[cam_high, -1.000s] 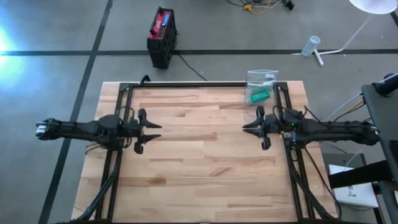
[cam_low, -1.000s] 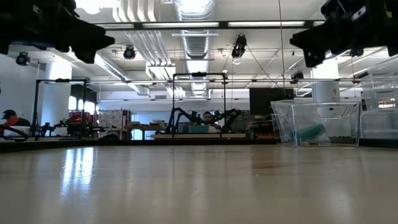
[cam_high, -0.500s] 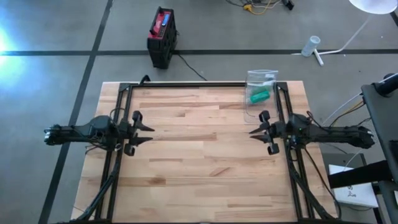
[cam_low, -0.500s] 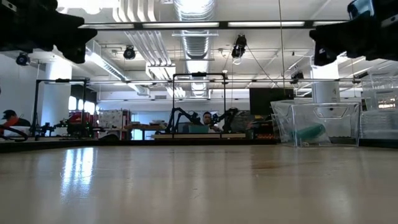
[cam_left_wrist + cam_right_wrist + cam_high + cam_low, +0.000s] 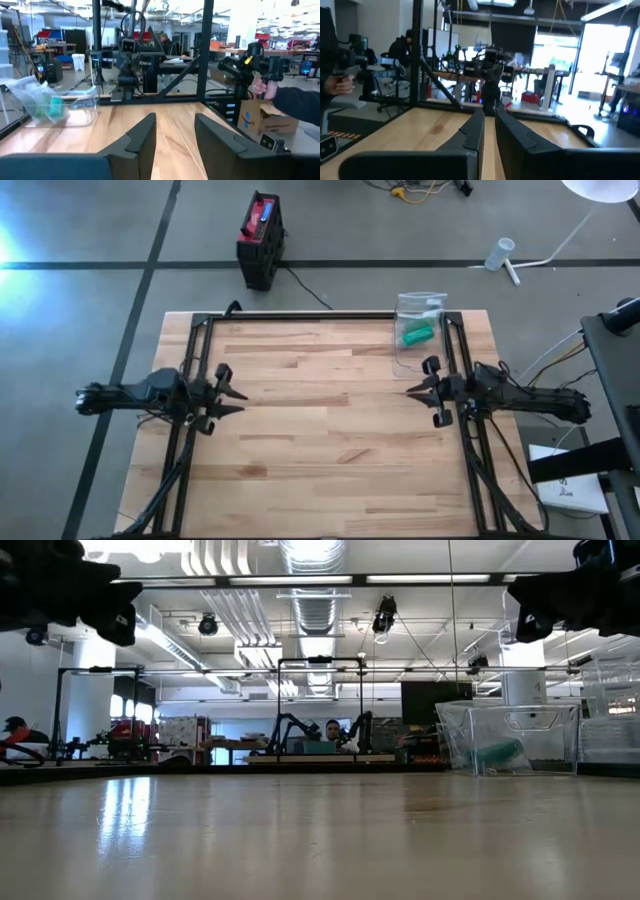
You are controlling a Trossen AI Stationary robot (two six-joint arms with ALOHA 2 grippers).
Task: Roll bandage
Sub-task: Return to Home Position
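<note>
A green bandage roll [image 5: 417,333] lies inside a clear plastic container [image 5: 405,356] standing on the wooden table's far right part. It also shows in the low view [image 5: 495,752] and the left wrist view [image 5: 54,107]. My left gripper [image 5: 238,398] hovers above the table near its left edge, open and empty, pointing toward the table's right. My right gripper [image 5: 410,391] hovers near the right edge, just in front of the container, shut and empty, pointing toward the table's left.
Black frame rails [image 5: 195,340] run along the table's left, far and right sides. The bare wooden top [image 5: 320,430] lies between the two arms. A person's hand and sleeve [image 5: 280,97] show beyond the table's near side.
Both arms have drawn back from the table's middle: my left gripper toward the left edge, my right gripper toward the right edge. The container and the bandage have stayed in place.
</note>
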